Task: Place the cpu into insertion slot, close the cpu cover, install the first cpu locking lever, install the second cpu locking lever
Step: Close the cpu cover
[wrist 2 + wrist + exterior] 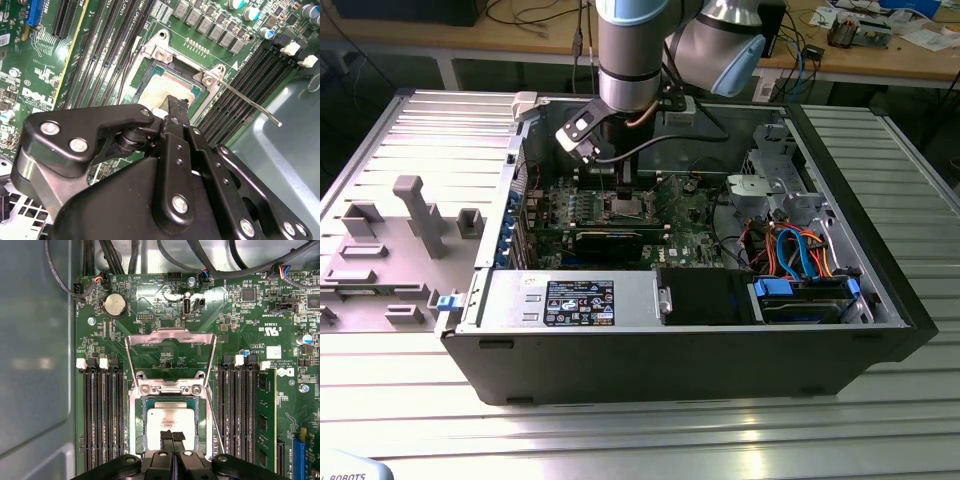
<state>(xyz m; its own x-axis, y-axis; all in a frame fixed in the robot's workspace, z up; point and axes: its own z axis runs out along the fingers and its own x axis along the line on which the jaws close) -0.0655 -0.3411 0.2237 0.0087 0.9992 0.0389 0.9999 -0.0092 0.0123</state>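
The cpu (pixel 170 421) sits flat in the insertion slot (pixel 135 432) on the green motherboard (pixel 240 325) — the first step looks done. The gripper (pixel 173 436) hangs over one edge of the chip, its fingertips (pixel 167 436) pressed together with nothing between them; whether they touch the metal top I cannot tell. The cpu cover (pixel 170 334) stands swung up off the socket, its cut-out centre showing board behind it, so closing it is left. In the second wrist view one locking lever (pixel 250 102) juts out free across the memory slots (pixel 260 70) — unlatched. Both levers, by my reading, remain to be installed.
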